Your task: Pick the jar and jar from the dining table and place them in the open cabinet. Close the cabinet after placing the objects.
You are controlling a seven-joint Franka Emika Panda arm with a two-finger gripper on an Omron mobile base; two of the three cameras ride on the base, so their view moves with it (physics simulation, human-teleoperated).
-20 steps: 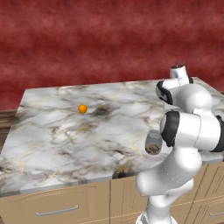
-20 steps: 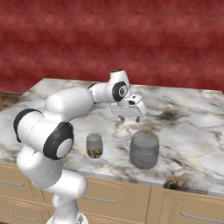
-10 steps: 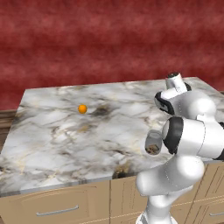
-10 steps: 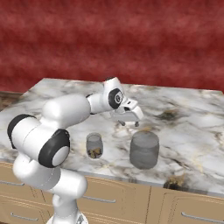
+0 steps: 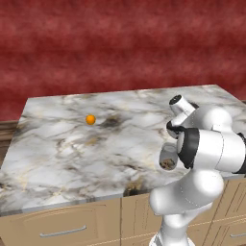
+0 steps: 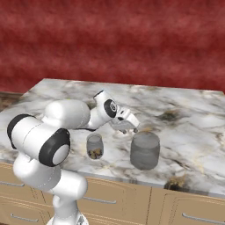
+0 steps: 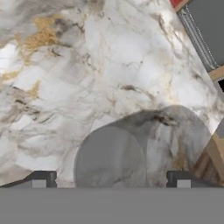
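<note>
Two jars near the counter's (image 6: 189,114) front edge, standing upright & just apart: a wide grey jar (image 6: 144,150) w/ grey lid, contents not visible, and a smaller clear jar (image 6: 94,146) w/ brownish bits at the bottom. Gripper (image 6: 130,125) – jaws wide apart, holding nothing – hangs just behind & above the grey jar. Small orange ball (image 5: 90,119) sits well apart, toward the back left. Counter: white-grey marble, gold veins, beige drawers below – dark red wall behind.
</note>
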